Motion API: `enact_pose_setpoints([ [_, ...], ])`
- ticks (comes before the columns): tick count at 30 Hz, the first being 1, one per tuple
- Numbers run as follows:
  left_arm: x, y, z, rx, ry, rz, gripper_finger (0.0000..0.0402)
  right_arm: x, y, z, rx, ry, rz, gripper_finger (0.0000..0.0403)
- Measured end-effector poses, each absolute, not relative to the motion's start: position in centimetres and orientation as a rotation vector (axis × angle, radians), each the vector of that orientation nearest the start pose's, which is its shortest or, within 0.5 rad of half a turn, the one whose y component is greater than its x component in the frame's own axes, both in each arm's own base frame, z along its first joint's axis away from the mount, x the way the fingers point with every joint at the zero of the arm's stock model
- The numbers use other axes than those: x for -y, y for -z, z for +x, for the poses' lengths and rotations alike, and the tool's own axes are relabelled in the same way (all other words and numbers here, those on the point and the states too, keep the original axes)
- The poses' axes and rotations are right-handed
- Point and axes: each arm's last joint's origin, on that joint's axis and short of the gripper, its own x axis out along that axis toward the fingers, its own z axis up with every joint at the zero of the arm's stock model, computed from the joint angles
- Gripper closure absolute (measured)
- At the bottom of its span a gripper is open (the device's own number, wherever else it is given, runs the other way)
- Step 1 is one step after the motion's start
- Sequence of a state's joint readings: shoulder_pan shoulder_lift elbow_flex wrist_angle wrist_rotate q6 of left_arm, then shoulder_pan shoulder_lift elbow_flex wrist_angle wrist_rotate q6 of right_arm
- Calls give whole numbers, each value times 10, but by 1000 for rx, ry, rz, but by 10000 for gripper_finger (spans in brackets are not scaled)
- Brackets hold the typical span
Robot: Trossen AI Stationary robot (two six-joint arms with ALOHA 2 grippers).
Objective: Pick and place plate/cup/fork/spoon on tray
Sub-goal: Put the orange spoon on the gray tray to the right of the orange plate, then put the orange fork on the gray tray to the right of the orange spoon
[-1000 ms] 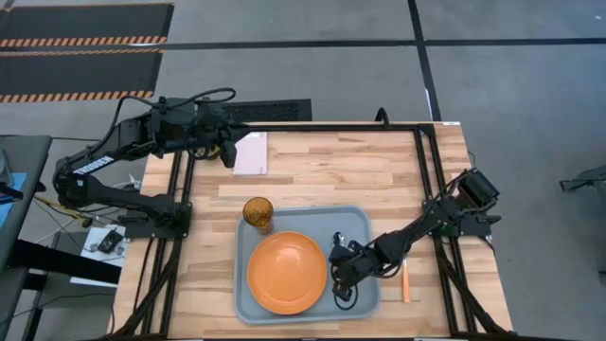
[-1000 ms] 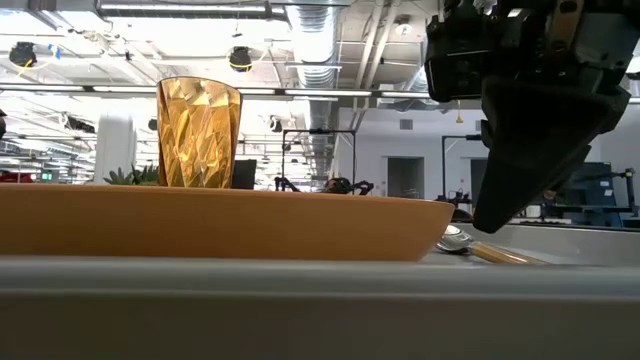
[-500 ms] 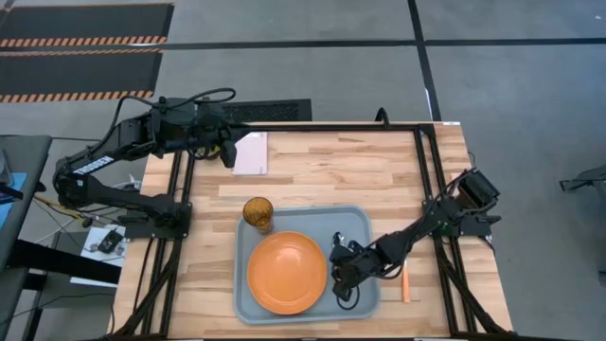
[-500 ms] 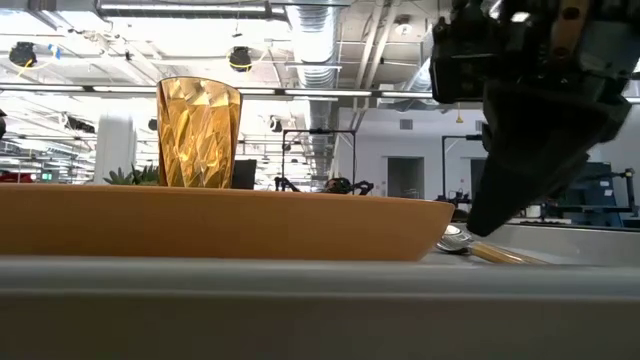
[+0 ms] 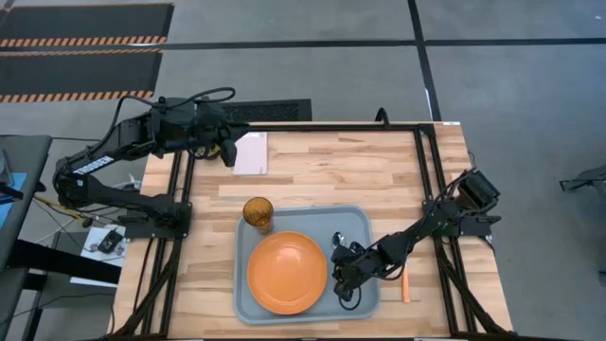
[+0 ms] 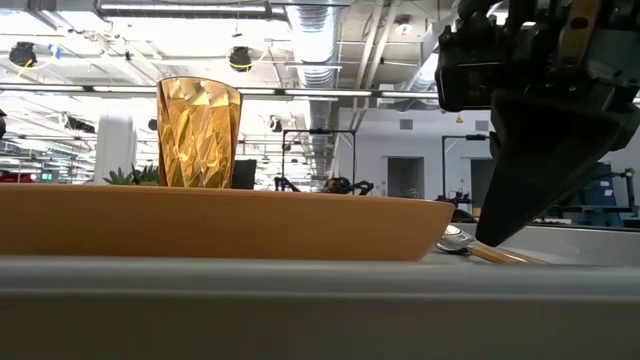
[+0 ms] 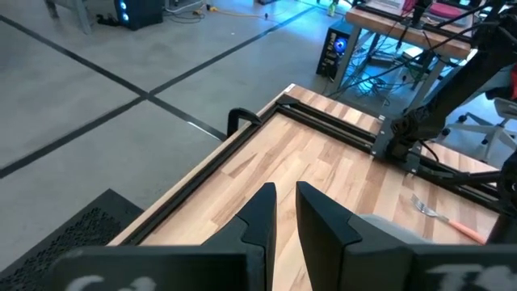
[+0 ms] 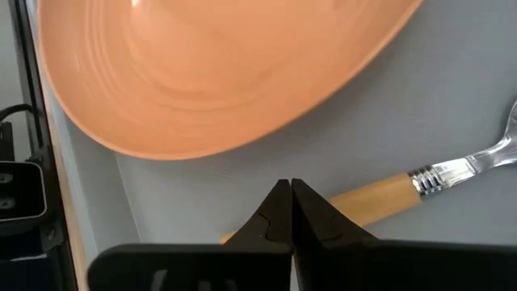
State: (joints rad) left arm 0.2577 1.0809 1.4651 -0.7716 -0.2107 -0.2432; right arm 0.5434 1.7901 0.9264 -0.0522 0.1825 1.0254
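The orange plate (image 5: 287, 273) and the amber ribbed cup (image 5: 258, 212) stand on the grey-blue tray (image 5: 360, 223). The spoon (image 8: 380, 196) lies flat on the tray to the plate's right, its bowl (image 6: 455, 238) toward the far side. The fork (image 5: 405, 283) lies on the table to the right of the tray. My right gripper (image 8: 287, 194) is shut, its tips over the spoon's orange handle. My left gripper (image 5: 230, 156) waits at the far left by the napkin, its fingers (image 7: 266, 206) a narrow gap apart. My right gripper's shut fingertips (image 8: 275, 212) point down over the spoon's orange handle (image 8: 355, 202), about halfway along it and across it. The fingers hide the spot, so I cannot tell whether they touch it. The spoon lies flat on the tray floor.
A white-pink napkin (image 5: 251, 153) lies at the table's far left. Black frame rails (image 5: 426, 180) run along the table's left, right and far edges. Bare wood lies between the tray and the far edge.
My right gripper has moved down a little and stayed shut over the spoon's handle. The spoon, plate and cup have not moved.
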Motion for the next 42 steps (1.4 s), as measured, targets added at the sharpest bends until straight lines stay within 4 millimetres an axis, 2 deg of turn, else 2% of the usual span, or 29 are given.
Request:
enact_pose_setpoints([
  [14, -54, -448, 182, -335, -506, -241, 368, -173, -138, 293, -926, 127, 618, 391],
  [21, -54, -448, 182, -335, -506, -241, 368, -181, -129, 293, -944, 125, 659, 391],
  [29, -54, -449, 182, -319, -505, -242, 368, -180, -131, 293, -947, 85, 612, 391],
  [32, -54, -450, 183, -301, -509, -247, 368, -176, -140, 294, -927, 49, 568, 391],
  [37, -54, -450, 183, -302, -510, -246, 368, -169, -161, 291, -902, 36, 595, 391],
  [42, -55, -450, 183, -304, -509, -238, 366, -153, -182, 256, -1058, 318, 773, 385],
])
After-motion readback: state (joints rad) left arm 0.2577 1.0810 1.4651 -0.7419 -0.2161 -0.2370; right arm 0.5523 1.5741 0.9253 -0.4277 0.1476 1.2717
